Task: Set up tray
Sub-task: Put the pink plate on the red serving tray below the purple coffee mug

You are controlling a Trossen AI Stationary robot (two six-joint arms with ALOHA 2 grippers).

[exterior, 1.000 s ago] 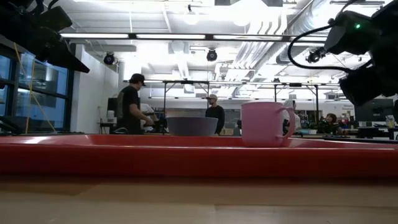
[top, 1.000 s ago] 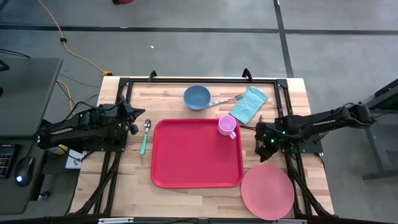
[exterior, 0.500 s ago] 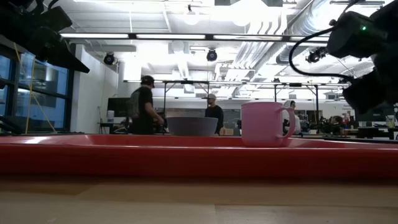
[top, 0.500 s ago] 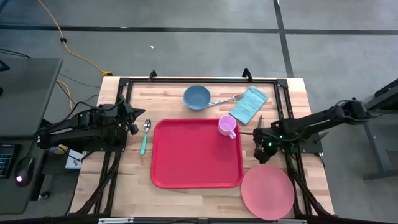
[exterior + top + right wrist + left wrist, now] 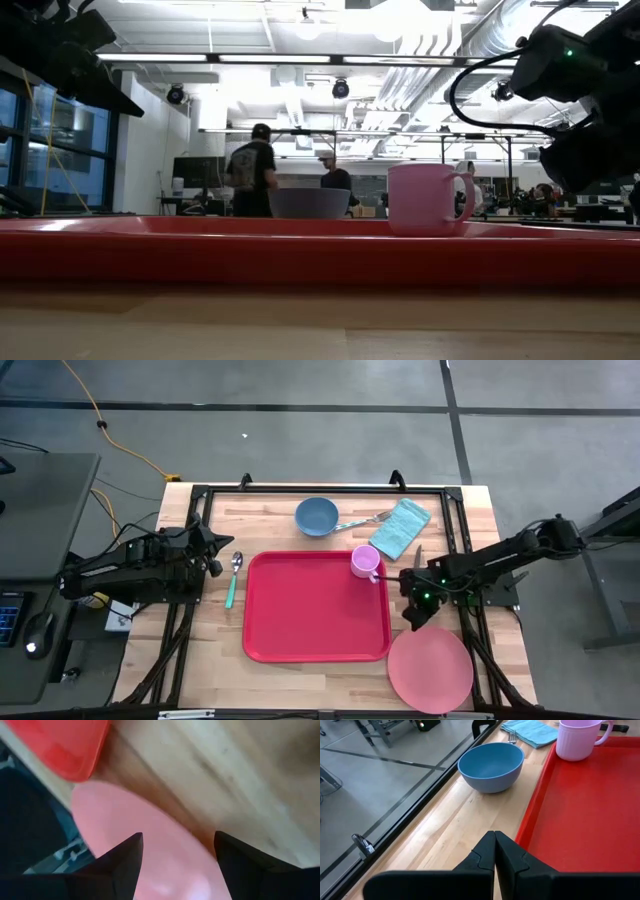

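The red tray (image 5: 315, 608) lies flat in the middle of the table, with a pink mug (image 5: 365, 562) standing upright in its far right corner. The round salmon plate (image 5: 430, 667) rests flat on the wood at the near right. My right gripper (image 5: 409, 617) hangs open, slanting down over the plate's far edge; in the right wrist view the right gripper's (image 5: 177, 855) fingers stand on either side of the plate (image 5: 150, 845), with no contact showing. My left gripper (image 5: 213, 560) waits shut at the table's left, beside the tray (image 5: 585, 810).
A blue bowl (image 5: 316, 516), a fork (image 5: 362, 520) and a folded teal napkin (image 5: 400, 527) lie along the far edge. A green-handled spoon (image 5: 234, 575) lies left of the tray. Black frame rails border the table. People stand in the room beyond.
My right gripper has moved toward the table's near edge and a little down, from just short of the plate's far edge to over it, staying open. A person in the room behind has walked to the right.
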